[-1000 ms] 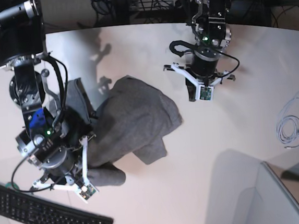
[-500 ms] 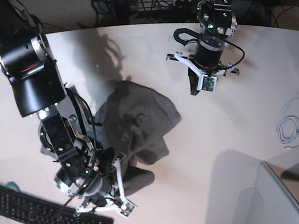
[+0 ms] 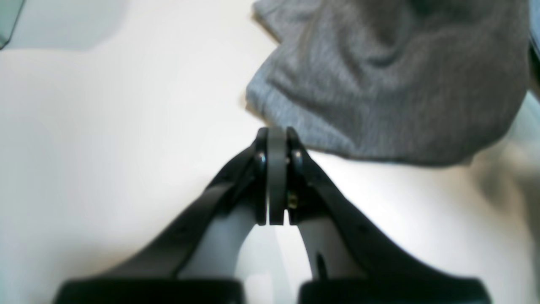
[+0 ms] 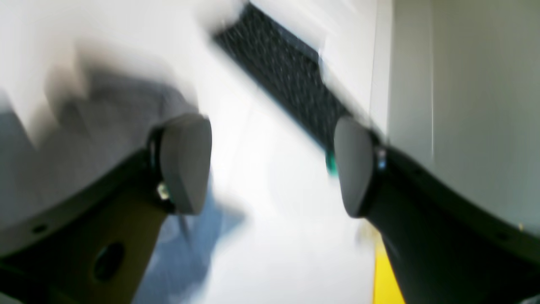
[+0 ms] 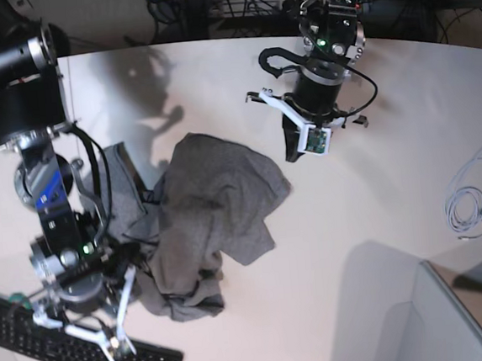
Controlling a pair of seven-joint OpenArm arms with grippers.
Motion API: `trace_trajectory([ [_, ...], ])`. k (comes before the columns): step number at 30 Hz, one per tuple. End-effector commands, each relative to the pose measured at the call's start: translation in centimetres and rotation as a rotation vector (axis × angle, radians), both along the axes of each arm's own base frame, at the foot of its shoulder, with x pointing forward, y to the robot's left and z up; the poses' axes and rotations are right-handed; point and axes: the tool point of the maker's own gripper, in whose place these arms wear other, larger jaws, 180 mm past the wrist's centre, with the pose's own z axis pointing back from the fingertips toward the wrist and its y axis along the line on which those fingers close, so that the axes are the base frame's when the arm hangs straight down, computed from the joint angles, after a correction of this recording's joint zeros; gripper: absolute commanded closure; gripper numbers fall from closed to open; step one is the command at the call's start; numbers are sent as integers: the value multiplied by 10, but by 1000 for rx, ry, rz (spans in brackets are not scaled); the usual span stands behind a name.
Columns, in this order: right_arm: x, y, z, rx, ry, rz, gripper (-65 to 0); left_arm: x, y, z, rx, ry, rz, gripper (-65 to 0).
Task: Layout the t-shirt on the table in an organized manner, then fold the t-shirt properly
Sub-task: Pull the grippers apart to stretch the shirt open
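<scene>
Your left end effector is pressed closed on nothing, just beside the crumpled heather-grey knit t-shirt. Your right end effector gapes wide, empty, near the black keyboard. Bare white table lies rightward.

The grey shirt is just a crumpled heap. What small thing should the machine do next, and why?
Probably open the left pincer and ease it onto the near edge of the t-shirt. That pincer is shut and holds nothing, right by the cloth's edge, and the shirt lies bunched on the table. The right pincer is open and holds nothing, so neither one grips the cloth.
</scene>
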Motion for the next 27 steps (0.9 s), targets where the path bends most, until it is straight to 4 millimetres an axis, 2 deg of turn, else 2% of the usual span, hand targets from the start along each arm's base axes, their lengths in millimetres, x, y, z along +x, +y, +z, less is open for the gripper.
trace_trajectory([
  [1, -12, 7, -5, 19, 7, 18, -419, 13, -3, 17, -9, -65, -7, 0],
  [4, -58, 12, -54, 28, 126, 32, -419, 22, -4, 16, -9, -71, -9, 0],
  [6, -78, 24, -80, 62, 175, 51, -419, 32, -9, 19, -20, -84, -6, 0],
  [9, -92, 39, -118, 105, 241, 64, -419, 36, -18, 15, -36, -74, -4, 0],
  [12, -100, 41, -148, 112, 299, 69, -425, 43, -36, 8, -56, -58, -33, 0],
  [17, -103, 39, -164, 109, 323, 64, -426, 58, -44, -19, -70, 8, -20, 0],
  [20, -98, 21, -174, 89, 328, -21, -425, 63, -43, -37, -60, 55, -23, 0],
  [22, -97, 15, -181, 78, 346, -41, -420, 63, -39, -52, -44, 93, -25, 0],
  [24, -97, 14, -183, 74, 351, -43, -411, 60, -25, -65, -12, 125, -24, 0],
  [25, -98, 13, -183, 72, 353, -43, -386, 59, -21, -69, -5, 135, -22, 0],
  [27, -101, -1, -183, 69, 351, -73, -263, 59, -12, -73, 12, 146, -18, 0],
])
